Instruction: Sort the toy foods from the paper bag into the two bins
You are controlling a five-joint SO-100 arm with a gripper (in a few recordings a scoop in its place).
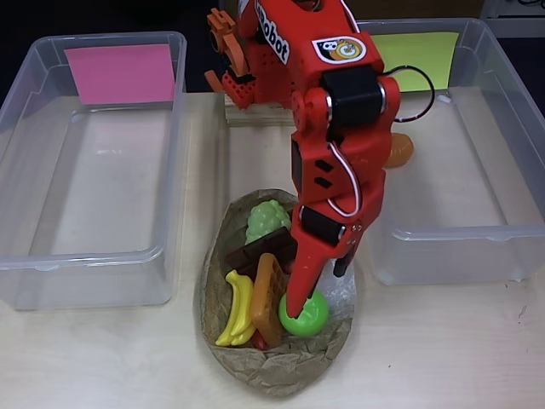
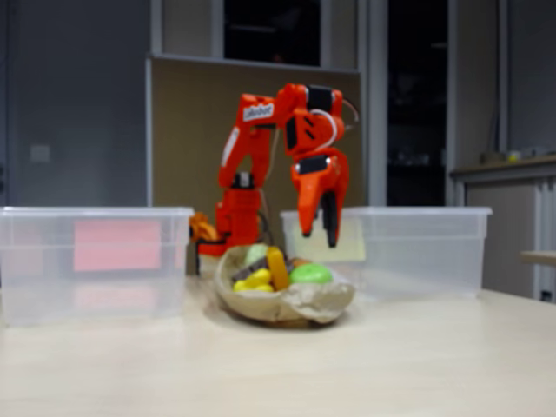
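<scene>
The red tool (image 1: 308, 294) hangs above the paper bag (image 1: 277, 366), its fingers parted and holding nothing, tips over the green apple (image 1: 308, 317) at the bag's 4 o'clock. Bananas (image 1: 236, 311), waffle (image 1: 267, 298), chocolate bar (image 1: 260, 249) and grapes (image 1: 266, 217) fill the rest. The pink-labelled bin (image 1: 94, 260) stands at 9 o'clock and the yellow-green-labelled bin (image 1: 460, 247) at 2 o'clock.

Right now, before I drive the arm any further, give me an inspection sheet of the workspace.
Surface: pale wooden table, bare in front.
Job's things: paper bag holds green apple, bananas, waffle, chocolate bar, grapes; a red piece beside the bananas. Pink-label bin looks empty; an orange toy lies in the yellow-green-label bin.
Clutter: nothing seen.
Gripper: gripper hangs above the bag in the fixed view, over the apple; jaws slightly apart, nothing held.
Cables: white wire loop on the arm.
Surroundings: dim room, board behind.
</scene>
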